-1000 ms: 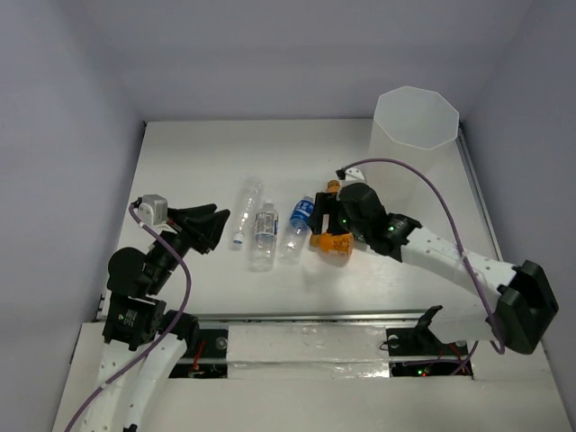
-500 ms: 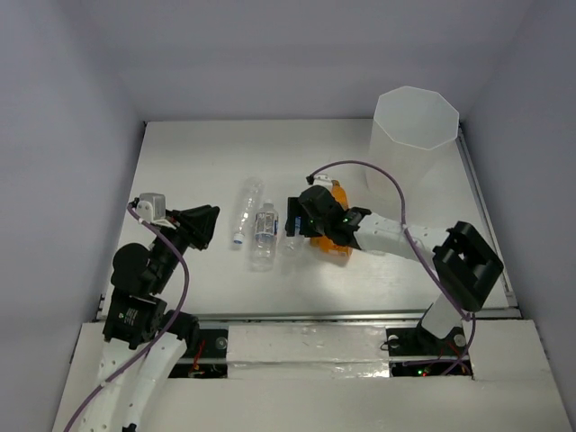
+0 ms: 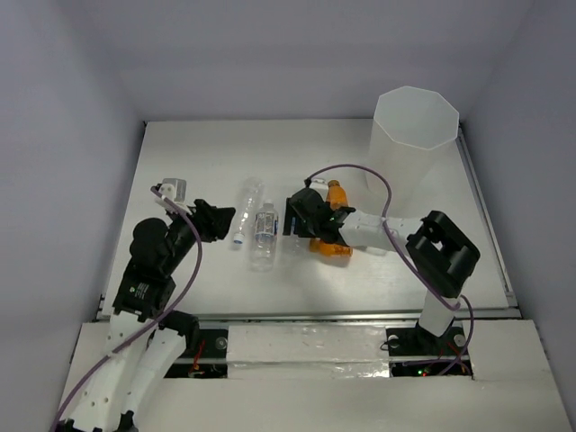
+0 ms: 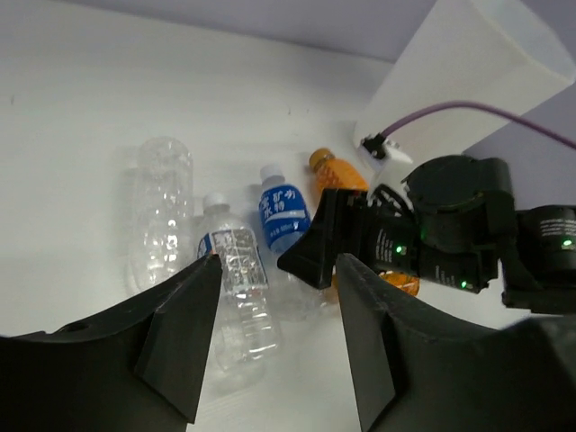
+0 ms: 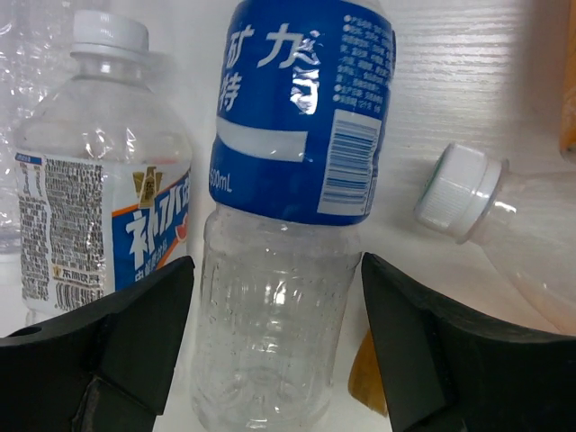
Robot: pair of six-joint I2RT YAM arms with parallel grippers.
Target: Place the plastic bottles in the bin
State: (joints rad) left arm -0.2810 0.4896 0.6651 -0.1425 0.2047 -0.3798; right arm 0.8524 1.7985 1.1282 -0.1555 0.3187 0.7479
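My right gripper (image 3: 294, 219) is open and straddles the lying blue-labelled bottle (image 5: 288, 225), one finger on each side of its clear body. A white-labelled bottle (image 5: 99, 180) lies to its left, and a white-capped bottle (image 5: 459, 193) to its right. In the top view a clear bottle (image 3: 247, 209) and the white-labelled one (image 3: 263, 236) lie left of the right gripper, with two orange bottles (image 3: 331, 247) beside it. My left gripper (image 3: 223, 220) is open and empty, just left of the clear bottle. The bin (image 3: 414, 135) stands at the back right.
The right arm's purple cable (image 3: 360, 171) loops over the orange bottles towards the bin. The left wrist view shows the right gripper (image 4: 324, 247) over the bottle row, with the bin (image 4: 459, 72) behind it.
The right gripper has swung left from the orange bottles and now straddles the blue-labelled bottle. The left gripper has moved right, closer to the clear bottle.
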